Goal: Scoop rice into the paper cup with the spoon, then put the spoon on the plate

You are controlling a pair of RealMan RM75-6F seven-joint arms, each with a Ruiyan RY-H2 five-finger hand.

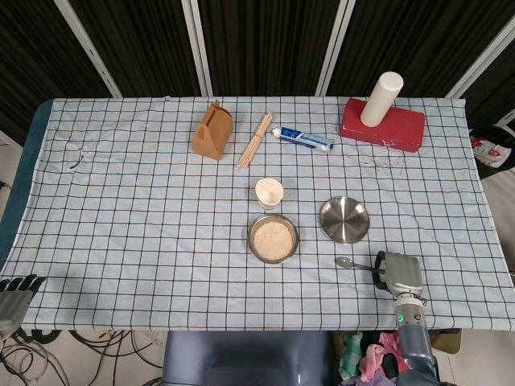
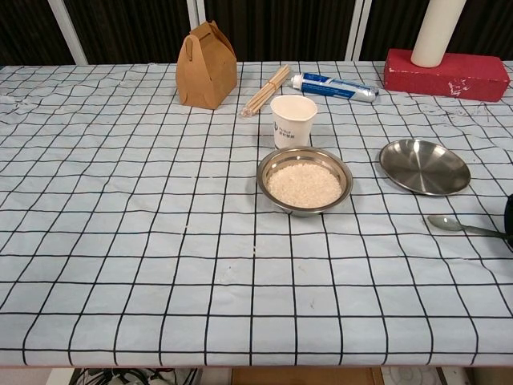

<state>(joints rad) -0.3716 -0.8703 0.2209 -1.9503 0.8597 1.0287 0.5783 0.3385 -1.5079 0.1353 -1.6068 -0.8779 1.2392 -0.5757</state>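
Observation:
The metal spoon hangs low over the cloth near the front right, bowl pointing left; in the chest view the spoon runs off toward the right edge. My right hand grips its handle, and only a dark sliver of that hand shows in the chest view. A steel bowl of rice sits mid-table, with the white paper cup upright just behind it. The empty steel plate lies right of the bowl, just beyond the spoon. My left hand holds nothing, past the table's front left corner.
Along the back stand a brown paper box, a bundle of chopsticks, a toothpaste tube and a red block carrying a white cylinder. The checked cloth covers the table.

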